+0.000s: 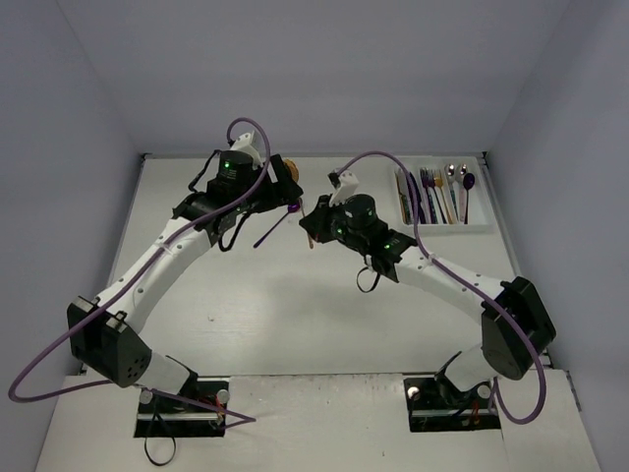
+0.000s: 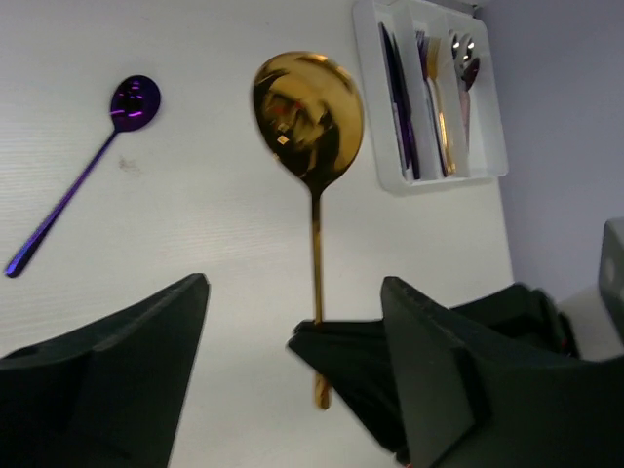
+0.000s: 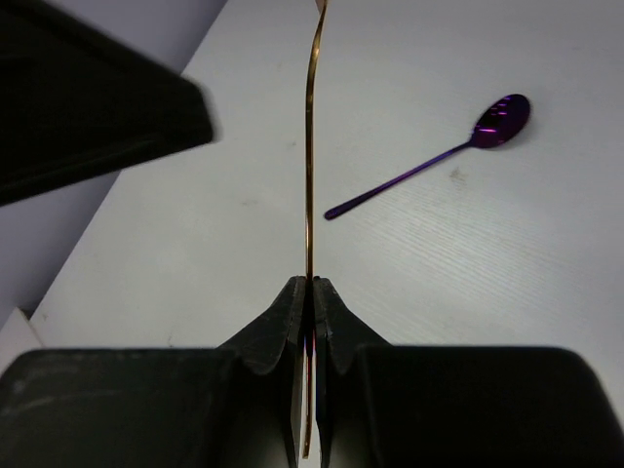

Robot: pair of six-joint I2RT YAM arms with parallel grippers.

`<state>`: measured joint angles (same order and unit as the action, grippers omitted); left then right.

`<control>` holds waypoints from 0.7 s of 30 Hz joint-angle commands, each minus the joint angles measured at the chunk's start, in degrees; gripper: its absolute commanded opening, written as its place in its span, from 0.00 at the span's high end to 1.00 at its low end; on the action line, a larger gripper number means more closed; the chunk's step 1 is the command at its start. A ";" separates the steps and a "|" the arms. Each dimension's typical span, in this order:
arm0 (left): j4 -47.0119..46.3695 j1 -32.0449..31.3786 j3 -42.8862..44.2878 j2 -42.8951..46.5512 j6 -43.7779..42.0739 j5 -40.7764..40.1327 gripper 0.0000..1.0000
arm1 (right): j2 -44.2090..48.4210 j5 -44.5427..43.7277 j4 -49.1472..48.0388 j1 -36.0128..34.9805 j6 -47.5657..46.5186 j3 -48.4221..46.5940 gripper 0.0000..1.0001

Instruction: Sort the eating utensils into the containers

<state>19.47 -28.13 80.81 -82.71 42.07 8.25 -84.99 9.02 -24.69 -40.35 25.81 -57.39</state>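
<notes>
Now the gold spoon (image 2: 309,117) hangs over the worktop's far middle.
Right pincer (image 3: 310,292) clamped on its handle, left pincer (image 2: 294,285) apart; draw it clear without twisting, toward the tray (image 1: 442,227) at the far right corner.

A gold spoon (image 2: 308,117) is held off the white bench (image 1: 295,295), its thin handle pinched between the closed jaws of the right gripper (image 3: 310,285) and its round, mirror-bright bowl at the far end. Nearby, 1 purple spoon (image 2: 73,185) lies flat on the bench, touching nothing. At the bench's far right corner, the shallow white tray (image 1: 442,228) holds utensils lengthwise in its narrow compartments: dark knives, forks, a gold piece, silver spoons and 1 purple spoon.
</notes>
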 commanded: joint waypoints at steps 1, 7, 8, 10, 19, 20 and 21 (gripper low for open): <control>0.08 -0.09 0.28 5.71 -8.45 -5.80 0.26 | 5.18 -0.02 -1.55 6.42 -1.88 1.04 1.00; 4.78 1.92 -5.11 11.76 -19.35 -15.17 0.05 | 7.11 3.36 3.66 21.38 -7.24 3.34 1.00; 5.39 2.62 -6.11 12.54 -20.14 -15.49 0.03 | 7.04 3.67 4.51 23.40 -7.79 3.49 1.00; 5.75 5.93 -8.72 14.35 -21.53 -15.46 0.03 | 6.44 5.32 5.41 27.85 -9.65 3.18 1.00; 4.72 14.25 -19.73 21.11 -25.41 -15.60 0.03 | -5.43 8.70 14.14 46.85 -23.32 -9.50 1.00; 4.77 14.25 -20.82 20.88 -25.56 -15.51 0.03 | -7.22 8.61 14.43 48.17 -24.03 -10.87 1.00; 4.74 14.25 -21.73 20.66 -25.63 -15.34 0.03 | -8.82 8.16 14.58 49.13 -24.62 -12.06 1.00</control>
<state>26.51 -13.82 60.53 -62.53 19.48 -6.18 -89.44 15.13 -10.86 5.38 8.06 -62.92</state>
